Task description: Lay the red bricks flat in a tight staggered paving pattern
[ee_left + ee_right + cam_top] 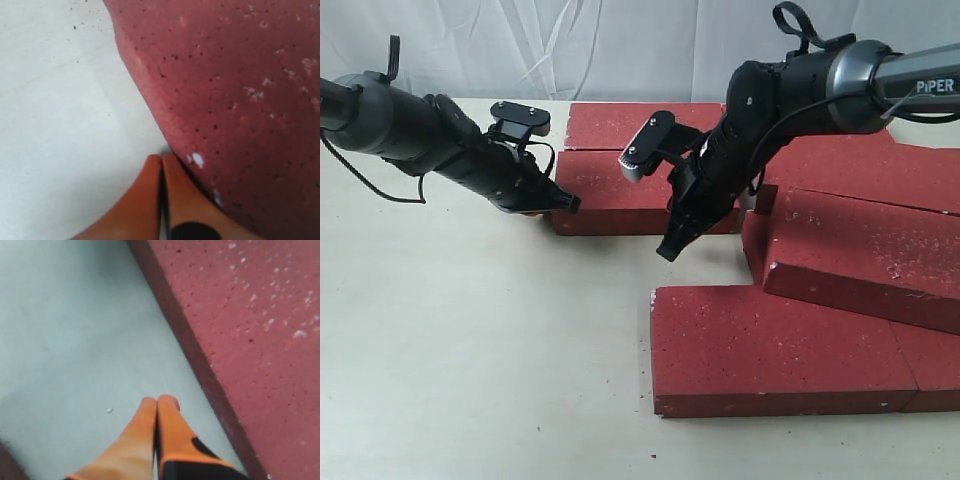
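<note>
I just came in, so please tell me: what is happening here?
A robot is arranging red bricks on a table. The left gripper, shut, sits at the left end of a back brick; the right gripper, shut, points down by its front edge. Another brick at right lies tilted on others.

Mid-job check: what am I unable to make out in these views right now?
- Exterior view: the frame's right edge cuts off the right-hand bricks, so the brick count is unknown.
- Exterior view: the right arm covers the right end of the middle brick.
- Left wrist view: blur hides whether the shut left jaws touch that brick's edge.
- Right wrist view: too close to identify the adjacent brick.
</note>
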Action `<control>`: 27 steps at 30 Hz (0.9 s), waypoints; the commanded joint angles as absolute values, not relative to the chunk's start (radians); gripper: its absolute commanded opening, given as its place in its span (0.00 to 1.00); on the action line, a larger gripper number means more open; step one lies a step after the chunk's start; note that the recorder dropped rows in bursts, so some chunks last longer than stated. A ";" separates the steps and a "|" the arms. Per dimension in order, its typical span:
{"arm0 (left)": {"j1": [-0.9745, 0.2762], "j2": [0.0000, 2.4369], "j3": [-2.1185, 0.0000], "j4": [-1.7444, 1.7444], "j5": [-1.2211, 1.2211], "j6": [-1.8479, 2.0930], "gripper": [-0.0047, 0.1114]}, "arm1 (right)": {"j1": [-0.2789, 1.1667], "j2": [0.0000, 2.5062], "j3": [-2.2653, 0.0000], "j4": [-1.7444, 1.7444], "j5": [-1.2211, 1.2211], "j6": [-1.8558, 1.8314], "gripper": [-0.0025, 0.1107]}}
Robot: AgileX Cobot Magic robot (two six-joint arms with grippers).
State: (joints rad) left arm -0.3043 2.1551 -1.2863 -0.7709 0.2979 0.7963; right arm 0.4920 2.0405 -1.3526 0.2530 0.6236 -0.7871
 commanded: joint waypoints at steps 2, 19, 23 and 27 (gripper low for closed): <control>-0.328 2.172 -1.288 -0.782 0.295 0.796 0.04 | 0.488 2.051 -1.357 0.237 0.560 -0.777 0.01; -0.362 2.175 -1.298 -0.785 0.286 0.822 0.04 | 0.488 2.040 -1.375 0.126 0.608 -0.654 0.01; -0.354 2.175 -1.298 -0.756 0.284 0.829 0.04 | 0.488 1.992 -1.386 0.144 0.737 -0.654 0.01; -0.316 2.156 -1.298 -0.742 0.318 0.827 0.04 | 0.488 1.930 -1.386 0.144 0.818 -0.654 0.01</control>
